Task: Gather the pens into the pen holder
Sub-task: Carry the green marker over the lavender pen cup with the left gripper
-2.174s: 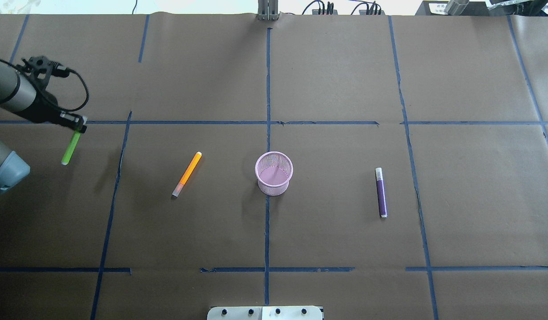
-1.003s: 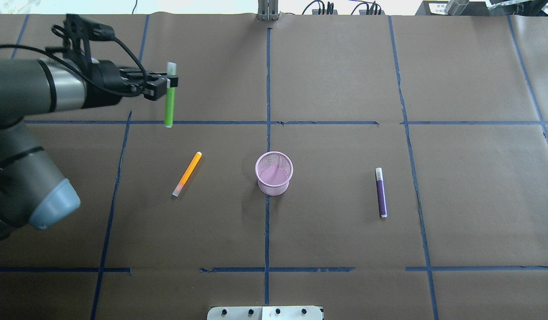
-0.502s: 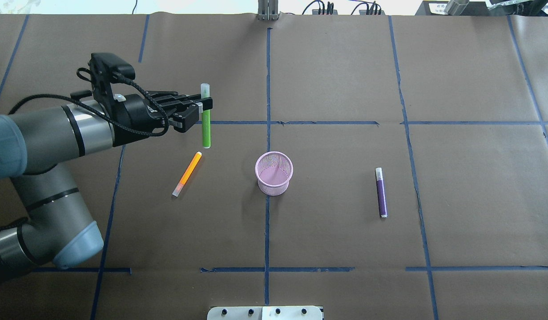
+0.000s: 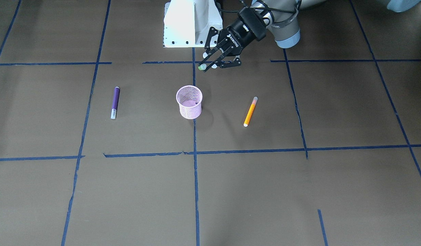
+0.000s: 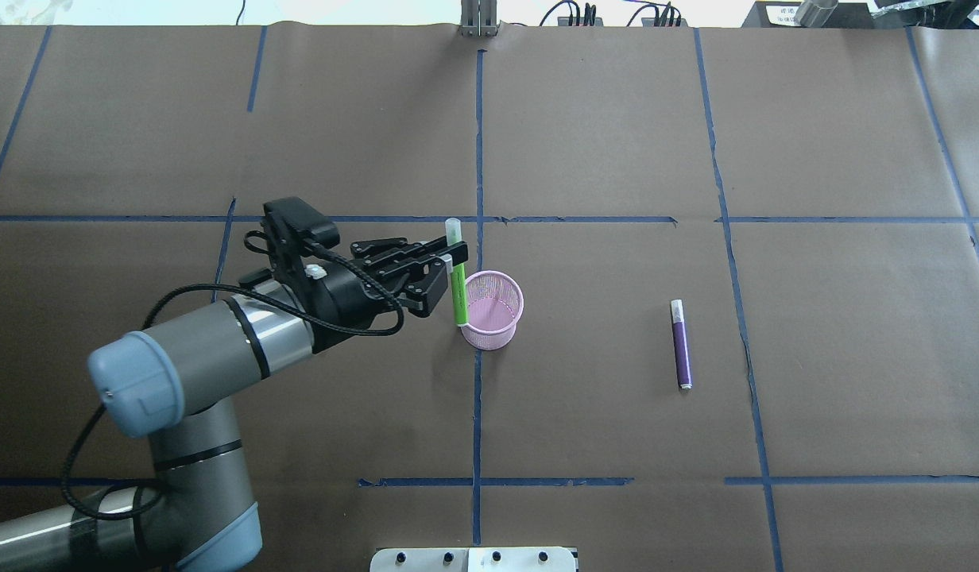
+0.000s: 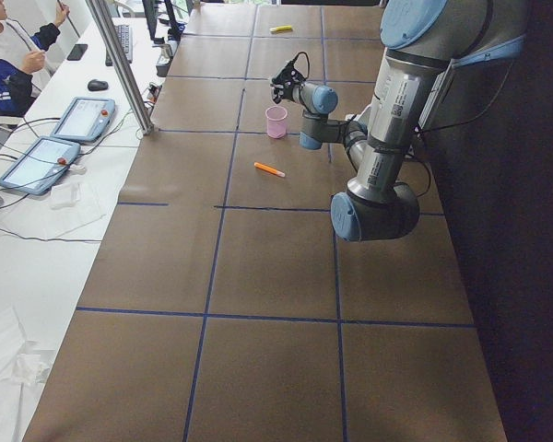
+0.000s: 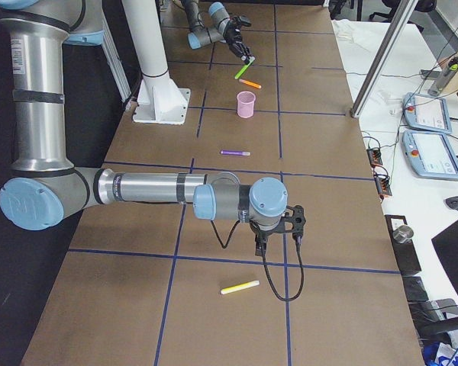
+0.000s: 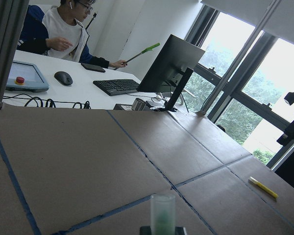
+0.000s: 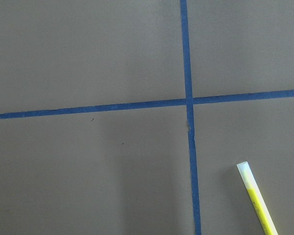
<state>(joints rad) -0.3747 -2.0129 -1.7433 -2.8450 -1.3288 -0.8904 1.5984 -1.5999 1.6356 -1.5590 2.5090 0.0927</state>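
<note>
- Green pen (image 5: 459, 295) is clamped between the fingers of the left gripper (image 5: 449, 264), roughly upright with its pale cap end on top.
- It hangs in the air just beside the pen holder (image 5: 490, 311). In the overhead view its lower end lies across the cup's rim on the robot's left side, and it is not inside the cup.
- From the front-facing view the same pen shows nearly end-on as a small green dot between the black fingers, on the robot's side of the cup.
- Pink wire mesh makes up the pen holder, which stands upright on a blue tape line near the middle of the table (image 5: 617, 119).
- Orange pen (image 4: 249, 111) lies flat on the brown paper on the robot's left of the cup, well apart from it. In the overhead view the left arm hides it.
- Purple pen (image 5: 681, 344) lies flat on the robot's right of the cup, well apart from it, with its pale cap end pointing away from the robot.
- The right gripper (image 7: 261, 242) hangs low over the table far out at the robot's right end. It shows only in the side view, with its jaws wide apart.
- Yellow pen (image 9: 257, 198) lies on the paper near that gripper, cap end pale.
- Blue tape (image 5: 479, 143) marks the paper in a grid.
- A person (image 8: 63, 34) sits at a white desk beyond the table's edge.
</note>
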